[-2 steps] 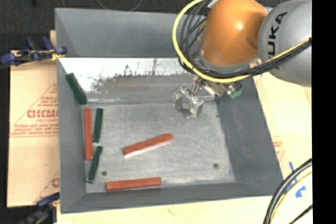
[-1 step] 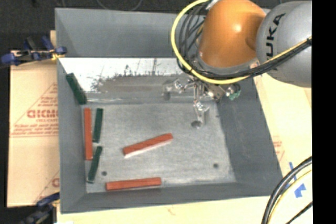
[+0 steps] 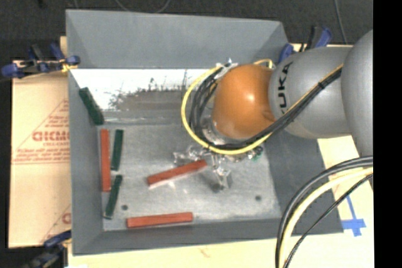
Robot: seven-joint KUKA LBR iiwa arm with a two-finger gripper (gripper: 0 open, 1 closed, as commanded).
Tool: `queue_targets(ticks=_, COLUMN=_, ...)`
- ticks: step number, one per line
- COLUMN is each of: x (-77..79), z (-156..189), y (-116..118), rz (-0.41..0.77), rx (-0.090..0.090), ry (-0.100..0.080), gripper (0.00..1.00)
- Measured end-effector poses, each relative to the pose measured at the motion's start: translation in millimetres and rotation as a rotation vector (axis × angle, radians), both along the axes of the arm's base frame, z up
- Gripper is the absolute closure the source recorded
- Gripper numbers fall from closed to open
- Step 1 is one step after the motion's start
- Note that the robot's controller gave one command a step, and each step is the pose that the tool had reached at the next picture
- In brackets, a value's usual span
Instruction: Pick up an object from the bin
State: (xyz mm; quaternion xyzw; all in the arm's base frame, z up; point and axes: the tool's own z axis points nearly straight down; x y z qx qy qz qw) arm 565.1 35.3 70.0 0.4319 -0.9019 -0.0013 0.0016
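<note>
Five sticks (image 3: pixel 160 219) lie aside; the claw (image 3: pixel 206 166) gapes astride a slanted red stick (image 3: pixel 173 176).

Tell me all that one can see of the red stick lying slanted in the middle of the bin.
The red stick is a long, narrow, flat bar. It lies slanted on the grey floor of the bin, near the middle, and its higher right end reaches the pincer. No other stick touches it.

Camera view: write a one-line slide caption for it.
Gripper at end of slanted red bar in bin; other red and green bars line its walls.
</note>
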Motion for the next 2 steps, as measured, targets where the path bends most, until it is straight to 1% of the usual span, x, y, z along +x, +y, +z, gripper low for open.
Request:
queue_targets(ticks=1, x=2.8, z=4, y=0, rz=0.001, rx=0.000, ry=-0.009, gripper=1.00)
queue_targets(ticks=2, x=-13.2, z=135, y=-22, rz=0.061, rx=-0.001, ry=-0.015, gripper=1.00)
